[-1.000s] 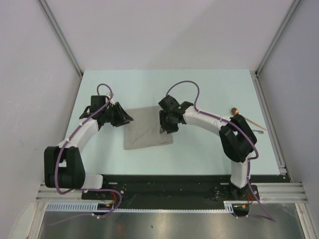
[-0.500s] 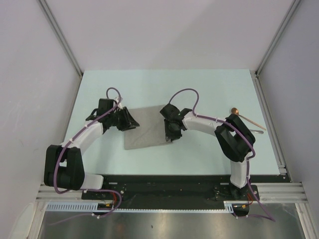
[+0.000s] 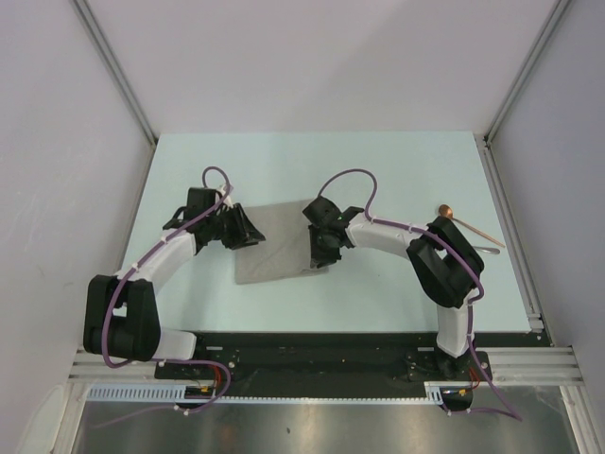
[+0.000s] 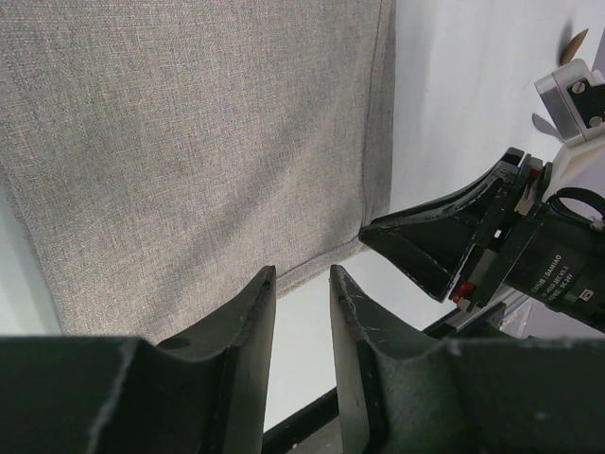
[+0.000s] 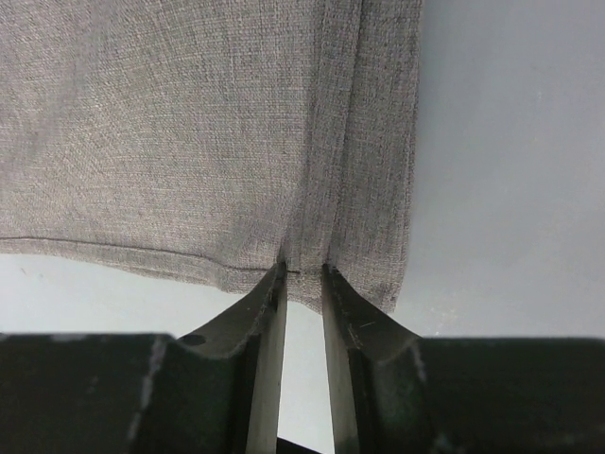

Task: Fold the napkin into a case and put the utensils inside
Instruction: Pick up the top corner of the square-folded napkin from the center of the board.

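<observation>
The napkin (image 3: 279,248) lies flat on the table (image 3: 378,170).

Left gripper (image 4: 301,274): at the napkin's left edge, jaws slightly apart, nothing between them.

Right gripper (image 5: 302,269): at the napkin's right edge, jaws slightly apart around a raised ridge of the hem.

The copper spoon (image 3: 445,211) lies well right of the napkin.

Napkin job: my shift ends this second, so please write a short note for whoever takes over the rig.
Left gripper: open, at the napkin's left edge, holding nothing.
Right gripper: jaws narrow around a ridge at the napkin's near right corner; grip unclear.
Spoon: on the table at right, beyond the right arm.
Done: napkin lies flat, no case yet.
To do: fold the case, fill it.
</observation>
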### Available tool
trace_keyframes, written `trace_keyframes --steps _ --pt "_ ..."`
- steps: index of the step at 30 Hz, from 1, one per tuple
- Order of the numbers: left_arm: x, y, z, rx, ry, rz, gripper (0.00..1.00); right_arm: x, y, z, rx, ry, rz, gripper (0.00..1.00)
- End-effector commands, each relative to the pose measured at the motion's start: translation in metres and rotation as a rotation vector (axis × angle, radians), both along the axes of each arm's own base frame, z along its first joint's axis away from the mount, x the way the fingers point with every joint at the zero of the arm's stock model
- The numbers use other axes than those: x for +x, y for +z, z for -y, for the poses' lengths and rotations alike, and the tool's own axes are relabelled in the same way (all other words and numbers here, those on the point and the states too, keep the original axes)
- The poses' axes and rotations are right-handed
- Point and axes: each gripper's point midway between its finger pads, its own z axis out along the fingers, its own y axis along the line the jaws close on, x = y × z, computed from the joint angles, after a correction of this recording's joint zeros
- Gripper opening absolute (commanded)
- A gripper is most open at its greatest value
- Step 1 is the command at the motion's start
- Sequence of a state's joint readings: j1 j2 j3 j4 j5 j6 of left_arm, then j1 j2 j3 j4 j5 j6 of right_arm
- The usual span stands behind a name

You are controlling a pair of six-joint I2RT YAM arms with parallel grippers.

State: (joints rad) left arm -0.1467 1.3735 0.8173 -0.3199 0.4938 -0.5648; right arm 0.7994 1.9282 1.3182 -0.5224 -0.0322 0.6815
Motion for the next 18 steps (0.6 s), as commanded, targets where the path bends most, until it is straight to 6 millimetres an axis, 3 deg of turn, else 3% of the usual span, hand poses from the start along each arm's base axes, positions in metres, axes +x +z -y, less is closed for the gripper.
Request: trace_keyframes --steps 1,10,14,18 --pt "0.001 0.007 0.003 0.005 -0.034 0.045 0.34 -0.004 -0.005 -0.002 0.005 -0.002 -0.014 0.27" --pt "0.003 0.006 0.002 0.014 -0.040 0.040 0.34 -0.010 -0.011 0.001 0.009 0.005 -0.032 0.28" --pt "0.004 0.006 0.001 0.024 -0.033 0.039 0.34 -0.002 0.004 -0.008 0.059 0.011 0.004 0.05" --pt "0.006 -0.002 -0.011 0.066 0.023 0.016 0.34 0.022 0.038 -0.026 0.130 0.037 0.085 0.00"
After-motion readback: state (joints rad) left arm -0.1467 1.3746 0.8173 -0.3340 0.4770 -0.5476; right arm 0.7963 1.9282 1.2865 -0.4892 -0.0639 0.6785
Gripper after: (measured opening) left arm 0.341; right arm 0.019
